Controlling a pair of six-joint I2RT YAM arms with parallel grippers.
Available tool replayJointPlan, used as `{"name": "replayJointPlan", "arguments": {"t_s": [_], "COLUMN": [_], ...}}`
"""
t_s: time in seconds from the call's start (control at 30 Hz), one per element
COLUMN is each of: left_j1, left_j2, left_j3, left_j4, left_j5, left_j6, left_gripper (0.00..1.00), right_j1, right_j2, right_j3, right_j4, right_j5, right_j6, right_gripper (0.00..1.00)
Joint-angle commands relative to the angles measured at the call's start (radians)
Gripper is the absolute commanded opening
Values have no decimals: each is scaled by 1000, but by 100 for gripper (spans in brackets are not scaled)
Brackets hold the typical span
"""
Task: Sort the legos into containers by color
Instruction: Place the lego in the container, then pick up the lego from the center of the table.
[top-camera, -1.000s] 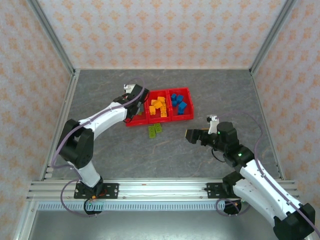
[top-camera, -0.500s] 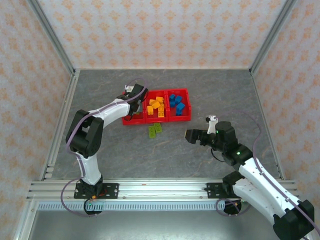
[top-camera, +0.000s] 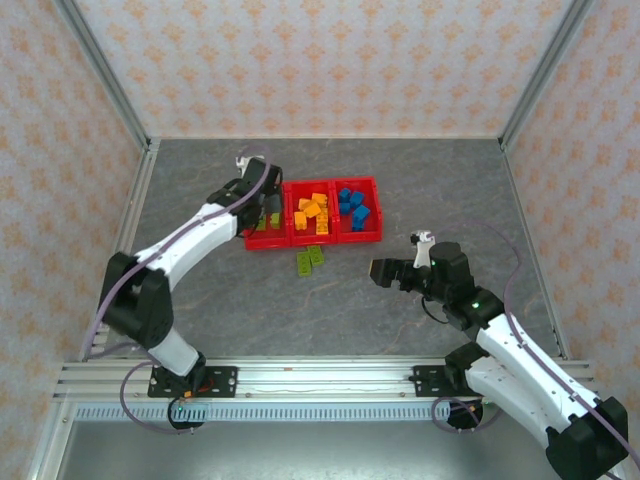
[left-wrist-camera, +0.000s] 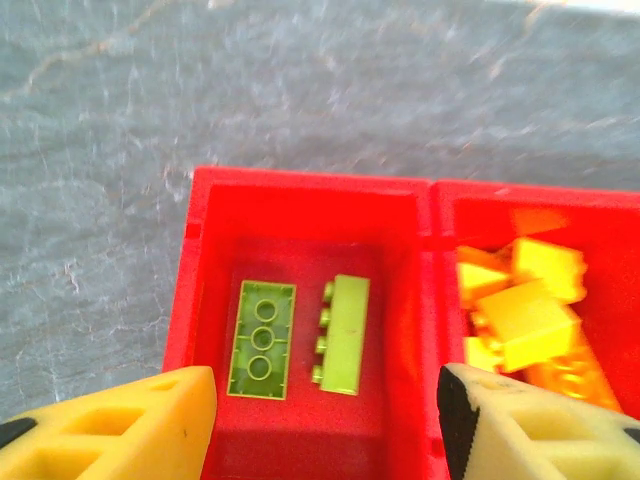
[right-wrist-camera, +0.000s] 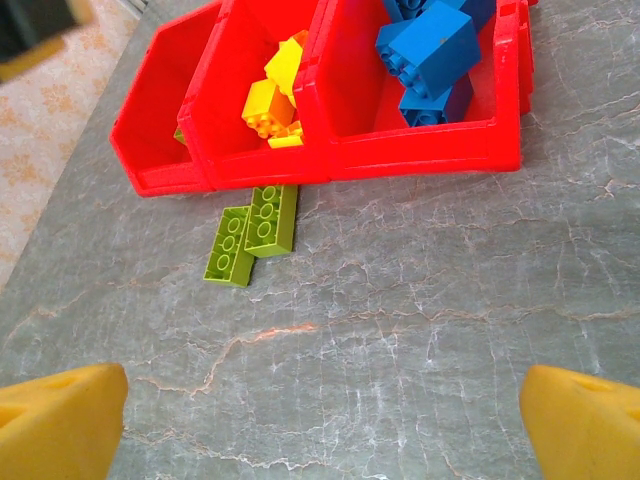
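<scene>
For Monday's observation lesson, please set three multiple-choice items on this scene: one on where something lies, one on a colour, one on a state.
1. Where do the loose green bricks lie?
A. on the table, before the tray
B. stacked in a bin
C. held by an arm

2. What colour are the bricks in the right bin?
A. green
B. blue
C. yellow

3. How is the right pincer?
A. shut on a brick
B. shut on the tray's rim
C. open and empty

Answers:
1 A: both lie flat on the table by the tray's front wall.
2 B: the right wrist view shows blue bricks there.
3 C: its fingers stand wide apart, with only table between them.
</scene>
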Motion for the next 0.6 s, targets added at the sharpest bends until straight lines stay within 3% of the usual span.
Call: {"name": "replayJointPlan", "arguments": {"t_s": [0.0,0.3,0.5,0.57], "left_j1": [-45,-185,-267,-290], "left_j2": [-80,-286,-278,-250], "left_j3": [-46,-353,-517,-519], "left_j4": [-30,56,188,180], "left_j5": [47,108,182,171], "left_j6": [-34,-246,-331,-338], "left_gripper": [65,72,78,87], "right_j1": [4,4,4,4], "right_j2": [-1,1,0,1], "right_j3": [2,1,1,1], "right_j4": [-2,1,0,0], "right_j5": [14,15,11,14], "right_j6": [-13,-10,-17,-17], "right_gripper": [100,100,100,100]}}
